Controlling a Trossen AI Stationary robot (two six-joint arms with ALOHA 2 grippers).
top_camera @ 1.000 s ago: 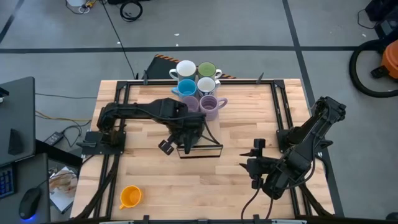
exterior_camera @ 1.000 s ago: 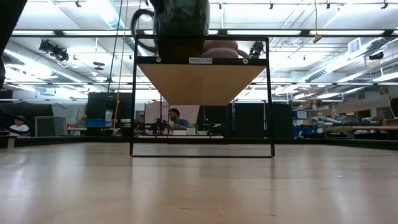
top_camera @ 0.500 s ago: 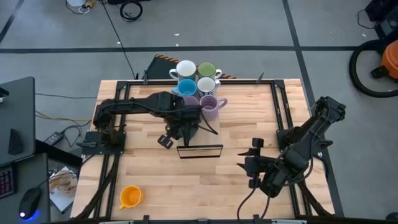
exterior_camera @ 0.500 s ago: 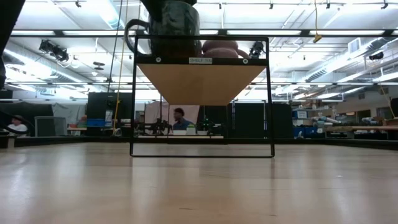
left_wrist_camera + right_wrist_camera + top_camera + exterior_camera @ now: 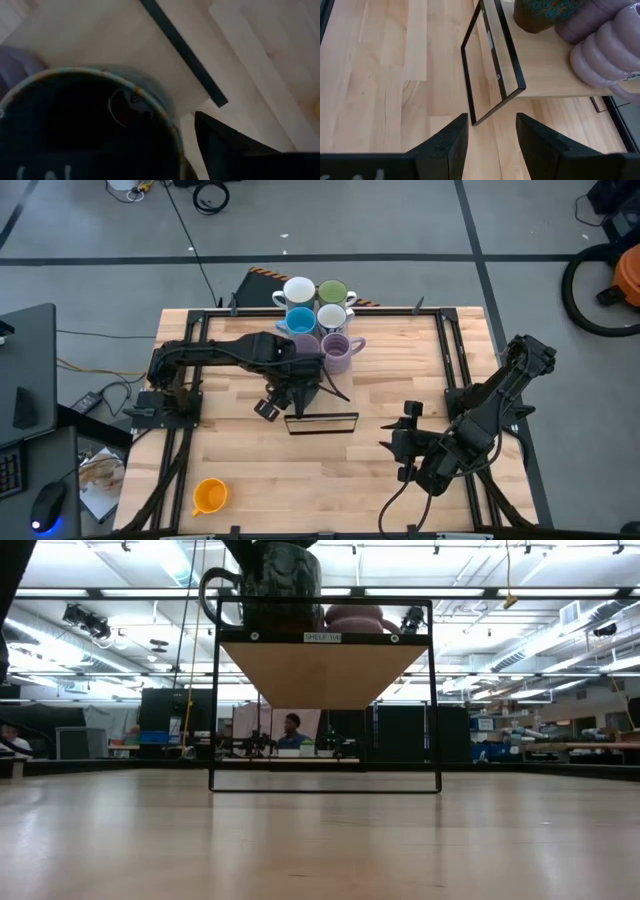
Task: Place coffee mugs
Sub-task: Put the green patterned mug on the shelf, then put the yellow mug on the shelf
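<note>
A dark brown-black mug [image 5: 280, 585] stands upright on the board [image 5: 325, 665] of a black-framed shelf, its handle [image 5: 208, 595] toward the table's left. My left gripper [image 5: 297, 385] is open above it. One finger [image 5: 225, 145] stands outside the mug's rim [image 5: 150, 107] with a thin gap; the other is hidden in the dark inside. Two lilac mugs [image 5: 600, 50] stand right behind it, and white [image 5: 298, 290], green [image 5: 332, 292], light blue [image 5: 299, 320] and patterned [image 5: 333, 316] mugs farther back. My right gripper [image 5: 405, 442] waits open at the near right. My left gripper comes at the dark mug from above, its fingers astride the wall on the side toward the table's near edge. The outer finger [image 5: 220, 140] shows a sliver of light between itself and the wall. Whether the hidden inner finger touches the mug I cannot tell.
An orange mug [image 5: 209, 496] sits on the table at the near left corner. The shelf's black frame [image 5: 322, 423] ends mid-table, just in front of my right gripper [image 5: 492, 132]. Black rails [image 5: 455, 360] run along the table's sides. People show in the room behind.
My left gripper has gone toward the table's far edge, over the shelf. The dark mug has slid farther back along the board and a little toward the table's left, staying upright. My right gripper has crept slightly toward the left.
</note>
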